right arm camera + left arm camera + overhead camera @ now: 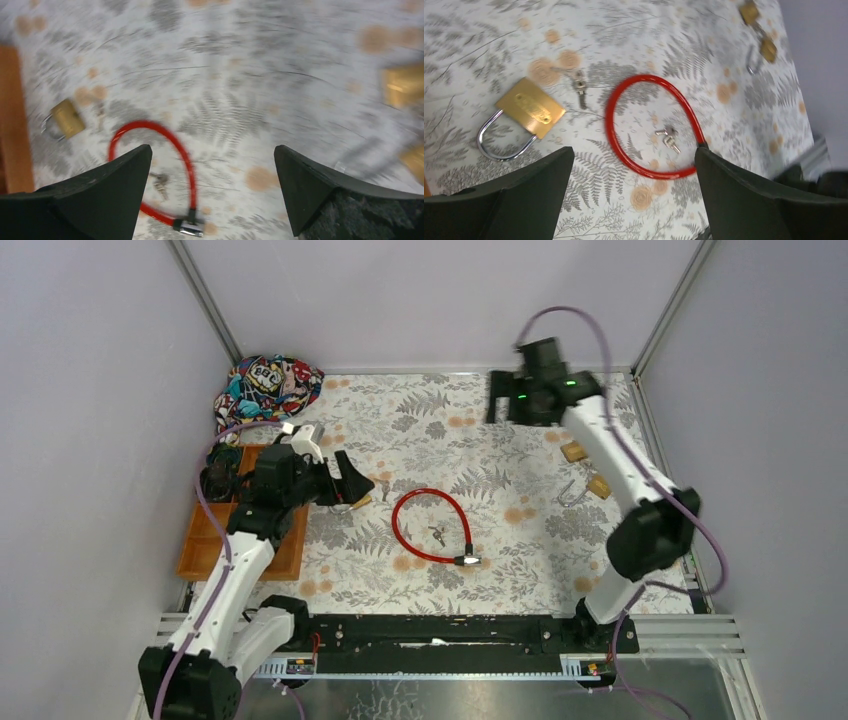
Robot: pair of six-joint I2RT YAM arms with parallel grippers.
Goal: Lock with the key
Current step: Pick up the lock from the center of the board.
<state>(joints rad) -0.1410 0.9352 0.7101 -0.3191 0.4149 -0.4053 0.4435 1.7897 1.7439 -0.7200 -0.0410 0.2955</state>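
Red cable lock [432,527] lies looped in the middle of the fern-print table [520,570], with a small bunch of keys [667,137] inside its ring. Just to its left sits a brass padlock [530,106], a pair of keys close beside it. The left gripper [634,150] hovers near these, jaws wide apart and empty. The right gripper [212,147] hangs over the table's far right part, jaws also spread, gripping nothing.

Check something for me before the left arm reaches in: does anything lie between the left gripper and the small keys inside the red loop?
Only the red cable lock itself: its loop rings the keys, lying flat between them and the open left gripper. Nothing covers the keys from above.
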